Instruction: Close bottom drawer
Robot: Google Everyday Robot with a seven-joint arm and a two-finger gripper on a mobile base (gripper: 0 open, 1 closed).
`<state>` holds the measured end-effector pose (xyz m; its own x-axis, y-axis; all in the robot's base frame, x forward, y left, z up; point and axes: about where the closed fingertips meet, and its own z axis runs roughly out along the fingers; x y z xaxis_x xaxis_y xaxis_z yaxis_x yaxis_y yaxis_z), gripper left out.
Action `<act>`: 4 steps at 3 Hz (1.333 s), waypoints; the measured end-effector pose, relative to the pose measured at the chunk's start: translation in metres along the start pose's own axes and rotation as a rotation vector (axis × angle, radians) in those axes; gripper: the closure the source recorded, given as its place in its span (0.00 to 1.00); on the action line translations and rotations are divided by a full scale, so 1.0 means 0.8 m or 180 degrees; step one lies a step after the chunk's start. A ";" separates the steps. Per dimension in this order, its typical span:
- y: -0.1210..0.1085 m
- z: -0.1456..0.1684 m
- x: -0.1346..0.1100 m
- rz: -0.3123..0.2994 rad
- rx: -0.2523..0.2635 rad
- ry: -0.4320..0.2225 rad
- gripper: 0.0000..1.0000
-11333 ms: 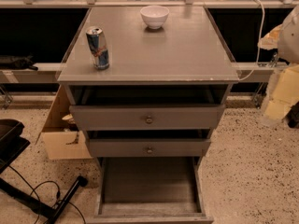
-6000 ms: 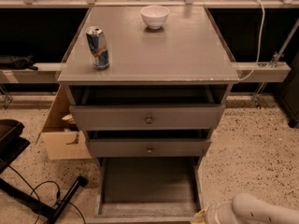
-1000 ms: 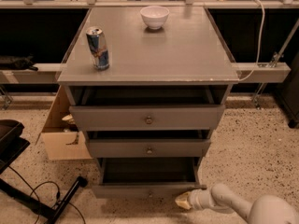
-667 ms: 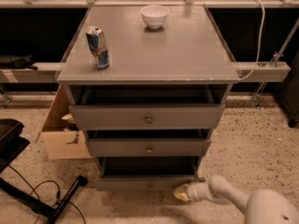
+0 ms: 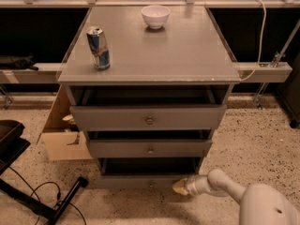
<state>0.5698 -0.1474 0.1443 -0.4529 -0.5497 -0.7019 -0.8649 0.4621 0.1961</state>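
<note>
The bottom drawer (image 5: 140, 181) is the lowest grey front of the cabinet, with a small round knob (image 5: 151, 183). It stands nearly pushed in, with a dark gap above its front. My gripper (image 5: 180, 187) is low at the right end of that drawer front, touching or almost touching it. The white arm (image 5: 225, 186) reaches in from the lower right.
Two more grey drawers (image 5: 149, 118) sit above, slightly open. A blue can (image 5: 98, 47) and a white bowl (image 5: 155, 16) stand on the cabinet top. A cardboard box (image 5: 61, 135) is at the left of the cabinet. A black stand and cables (image 5: 47, 203) lie on the speckled floor at left.
The bottom drawer has gone from pulled far out to almost shut. My gripper has moved left and toward the cabinet along the drawer front over the last second.
</note>
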 end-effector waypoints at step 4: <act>-0.020 -0.001 -0.038 -0.0146 0.0035 -0.0044 0.61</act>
<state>0.5974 -0.1388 0.1629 -0.4098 -0.5609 -0.7194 -0.8821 0.4445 0.1559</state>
